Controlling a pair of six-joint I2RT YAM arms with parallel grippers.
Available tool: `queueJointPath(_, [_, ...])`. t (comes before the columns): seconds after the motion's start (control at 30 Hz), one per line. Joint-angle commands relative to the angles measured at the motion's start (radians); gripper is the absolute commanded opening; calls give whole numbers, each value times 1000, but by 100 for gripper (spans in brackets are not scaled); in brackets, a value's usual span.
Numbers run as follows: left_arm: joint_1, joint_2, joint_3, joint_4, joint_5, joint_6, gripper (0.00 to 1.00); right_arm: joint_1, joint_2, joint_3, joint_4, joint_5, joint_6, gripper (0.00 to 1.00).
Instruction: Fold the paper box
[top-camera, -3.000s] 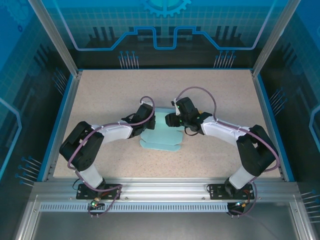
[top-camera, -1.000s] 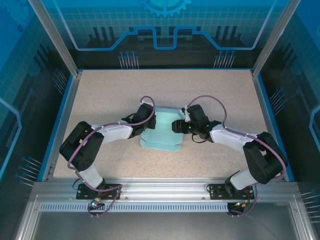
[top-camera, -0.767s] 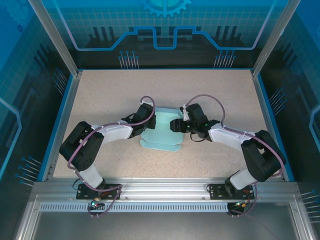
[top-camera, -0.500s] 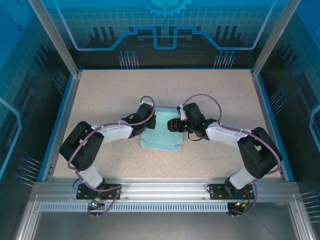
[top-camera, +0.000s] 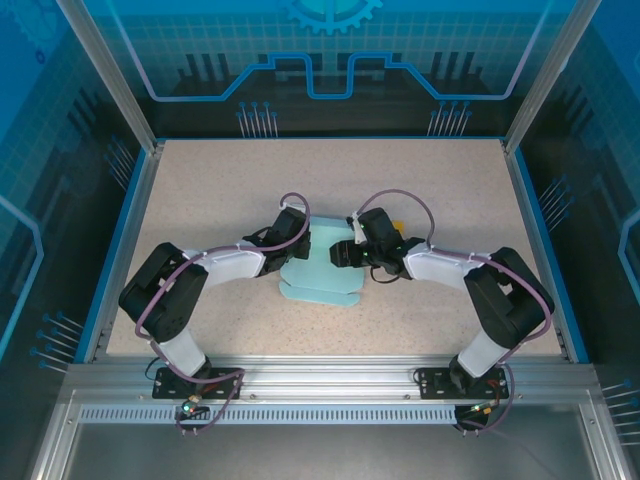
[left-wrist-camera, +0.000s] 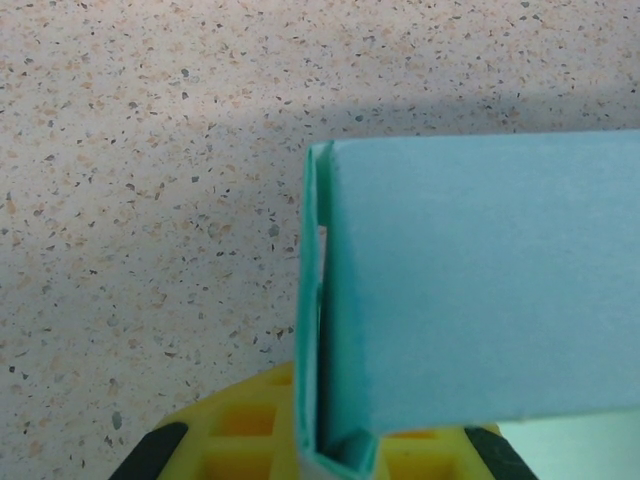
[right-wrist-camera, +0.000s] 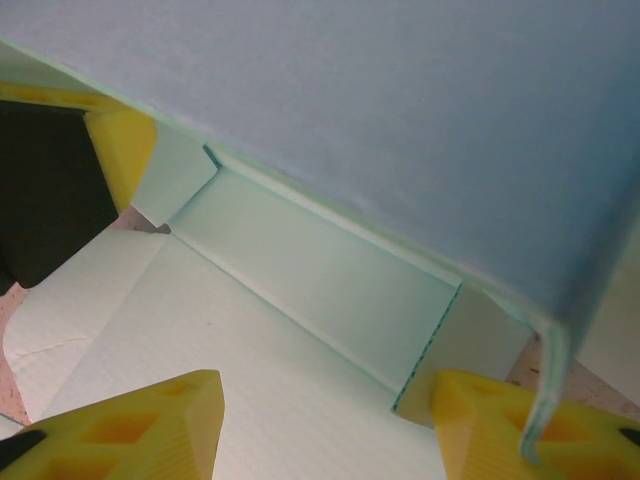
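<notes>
The paper box (top-camera: 318, 285) is pale light-blue card lying mid-table, partly folded, with flat flaps toward the near side. My left gripper (top-camera: 297, 250) is at its left side. In the left wrist view the left gripper (left-wrist-camera: 335, 445) is shut on an upright doubled wall of the paper box (left-wrist-camera: 480, 280). My right gripper (top-camera: 343, 252) reaches in from the right. In the right wrist view the right gripper (right-wrist-camera: 325, 420) is open above the card floor (right-wrist-camera: 230, 340), with a raised panel (right-wrist-camera: 400, 100) hanging over it. One yellow fingertip (right-wrist-camera: 495, 420) sits beside a side flap.
A tiny orange block (top-camera: 398, 222) lies just behind the right wrist. Speckled beige tabletop (top-camera: 220, 190) surrounds the card, bounded by a blue rim (top-camera: 135, 230) and metal frame posts. A yellow pad of the left gripper (right-wrist-camera: 120, 140) shows at the upper left of the right wrist view.
The right gripper has come down over the card, under the raised panel. The left gripper has stayed still, holding the wall.
</notes>
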Motion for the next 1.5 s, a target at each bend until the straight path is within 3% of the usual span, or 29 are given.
queueJointPath(0.0, [-5,-41,6,39,17,4,5,6,-51,27,-55,19,-48,59])
queueJointPath(0.57, [6,-43,4,38,17,-2,5,-67,-280,97,-372,32,-257,60])
queueJointPath(0.97, [12,-59,-3,35,24,-8,5,-240,-440,90,-480,-9,-356,61])
queueJointPath(1.2, [11,-70,-3,30,30,-11,5,-391,-431,45,-474,-24,-334,61])
queueJointPath(1.47, [12,-78,0,26,37,-13,5,-432,-279,-1,-384,-117,-299,60])
